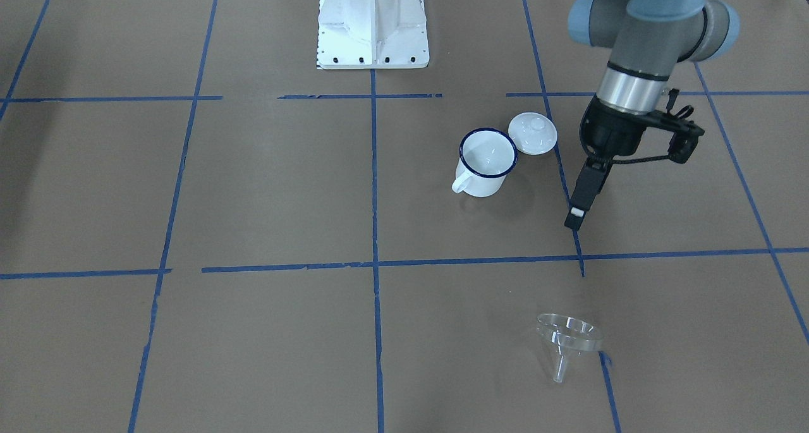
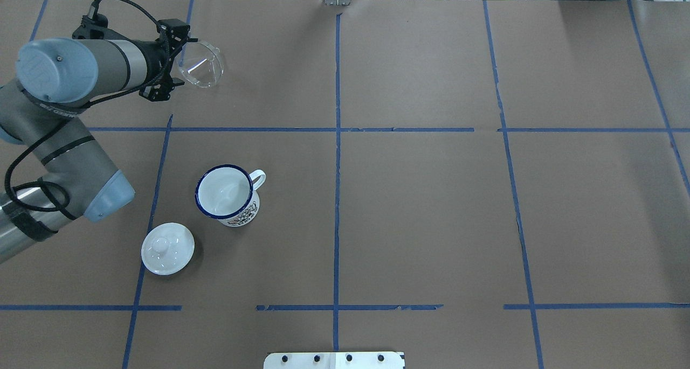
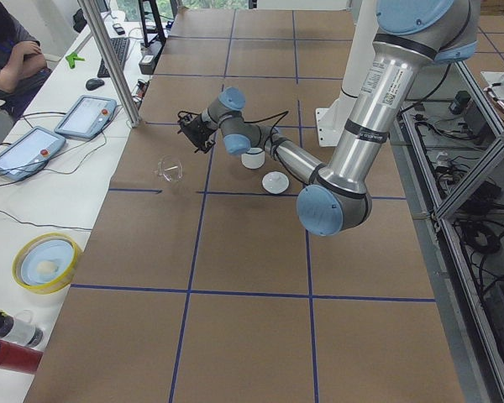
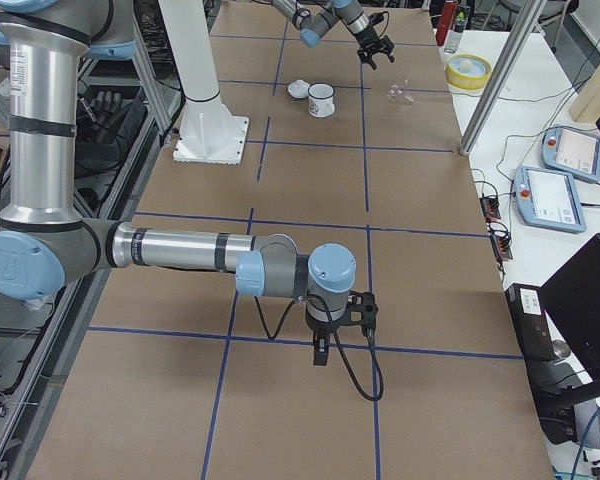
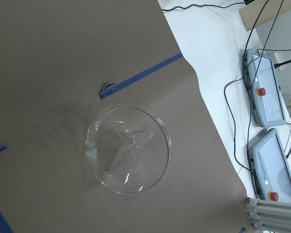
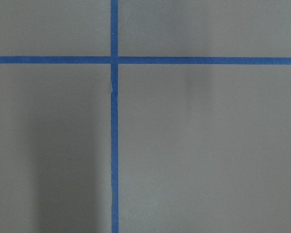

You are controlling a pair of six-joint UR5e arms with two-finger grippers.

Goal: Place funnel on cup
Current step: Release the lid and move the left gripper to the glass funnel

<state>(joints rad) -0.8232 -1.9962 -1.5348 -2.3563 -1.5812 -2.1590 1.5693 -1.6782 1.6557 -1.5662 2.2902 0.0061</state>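
The clear funnel (image 1: 565,338) lies on its side on the brown table; in the overhead view (image 2: 200,70) it is at the far left. It fills the middle of the left wrist view (image 5: 127,148), mouth toward the camera. The white cup (image 1: 485,161) with a dark blue rim stands upright and empty (image 2: 226,194). My left gripper (image 1: 574,221) points down, above the table between cup and funnel, touching neither. Its jaws are seen edge-on, but they are open. My right gripper (image 4: 320,358) is far from both, over bare table; it is open.
A round white domed lid (image 1: 533,133) lies next to the cup on the robot's side (image 2: 167,248). The robot's white base (image 1: 373,28) stands at the table's near edge. The table's far edge, with a yellow bowl (image 3: 44,262) beyond it, is just past the funnel.
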